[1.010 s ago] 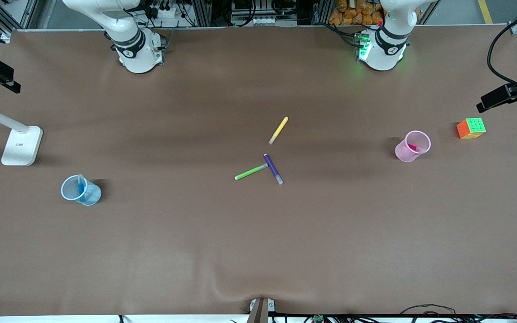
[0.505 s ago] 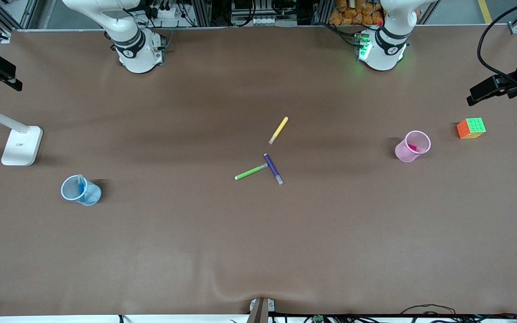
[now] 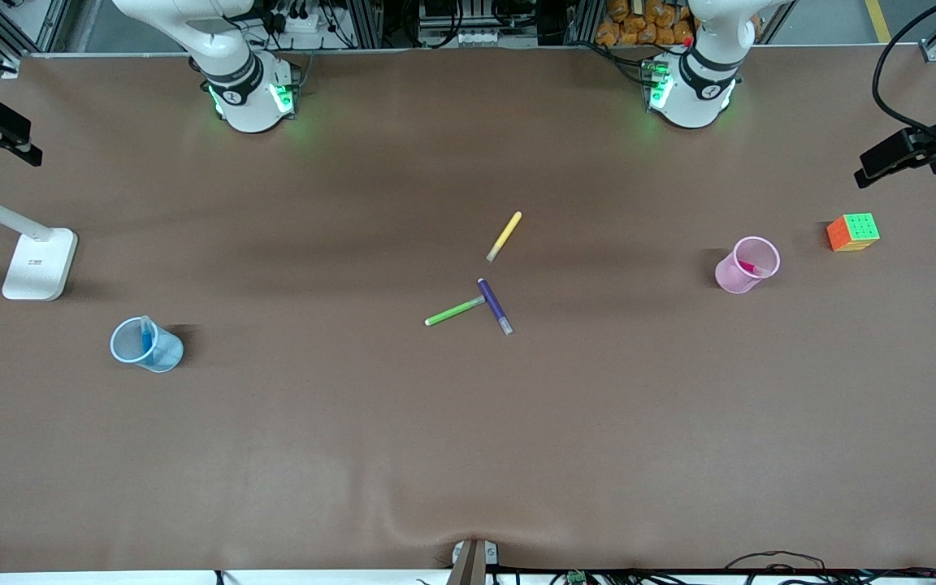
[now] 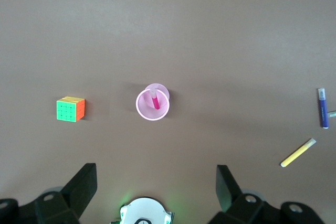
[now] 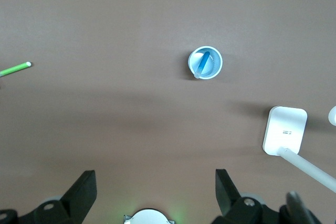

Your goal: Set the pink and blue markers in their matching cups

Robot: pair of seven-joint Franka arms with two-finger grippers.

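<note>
Already the pink marker stands in the pink cup near the left arm's end of the table, the blue marker in the blue cup. Both raised tools, left and right, are spread wide.

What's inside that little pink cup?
The pink cup holds the pink marker, leaning on the wall, pale cap end up. Its lower tip shows plainly through the open mouth. Nothing else shows inside.
</note>
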